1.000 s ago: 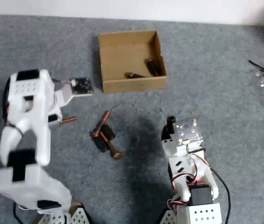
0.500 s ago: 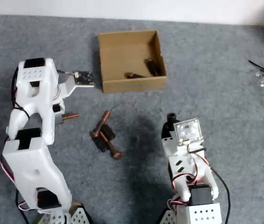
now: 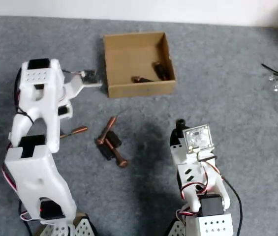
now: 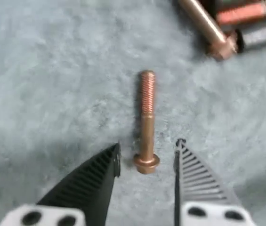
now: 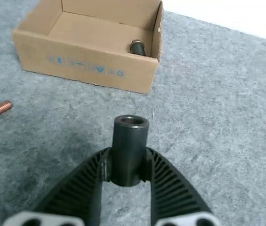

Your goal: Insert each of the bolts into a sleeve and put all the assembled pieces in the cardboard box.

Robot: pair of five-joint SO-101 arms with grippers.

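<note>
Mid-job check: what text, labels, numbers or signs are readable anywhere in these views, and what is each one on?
No text can be read in any view.
On the cardboard box, outer front wall: a row of small blue printed marks, too blurred to read.
On the bolt and the sleeve: no markings visible.

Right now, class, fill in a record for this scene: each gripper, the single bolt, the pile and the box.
Left gripper: open, straddling the single bolt's head
Single bolt: lying flat on the grey mat
Right gripper: shut on an upright sleeve
Pile: two bolts bunched with dark sleeve parts
Cardboard box: holds dark pieces
</note>
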